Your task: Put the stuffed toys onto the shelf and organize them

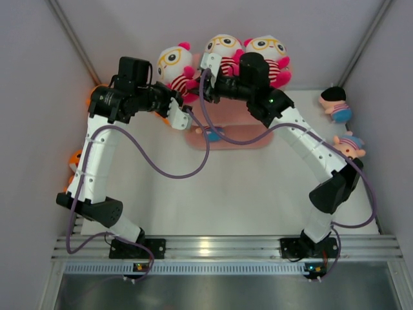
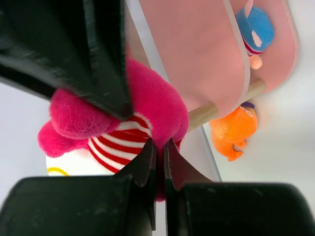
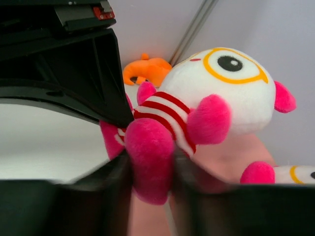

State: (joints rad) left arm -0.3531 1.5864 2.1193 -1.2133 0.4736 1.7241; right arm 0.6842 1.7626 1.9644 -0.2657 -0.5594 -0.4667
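White walls box in a pale surface [image 1: 258,187], and the pink shelf [image 1: 232,139] stands at 12 o'clock. Three glasses toys occupy its top board: left toy [image 1: 175,64], middle toy [image 1: 222,46] and right toy [image 1: 268,46].

The left pincer [image 1: 181,118] is closed right down. In its wrist view the tips meet on a fold of pink plush under the left toy's striped body.

The right pincer [image 1: 205,66] comes in from 3 o'clock with its jaws pressed against both sides of a pink leg. A shark [image 3: 147,71] and the corner post stand behind that leg, so it is judged to belong to the same left toy.

Reason for the double hold, as a judgement: the left toy sits out of line with its neighbours. One arm likely steadies it while the other squares it into the row.

Outstanding items:
- Two dolls [image 1: 337,103] lie on the surface at 3 o'clock, well apart from the shelf.
- A second shark [image 1: 76,160] rests at 9 o'clock by the wall, partly hidden by the left arm.
- A third doll [image 1: 211,134] is already on a lower board.

Roughly a third of the task is judged done.

No writing is legible. A small red tag [image 3: 103,12] on the left pincer's housing is too small to read, and no brand marks show on the toys.
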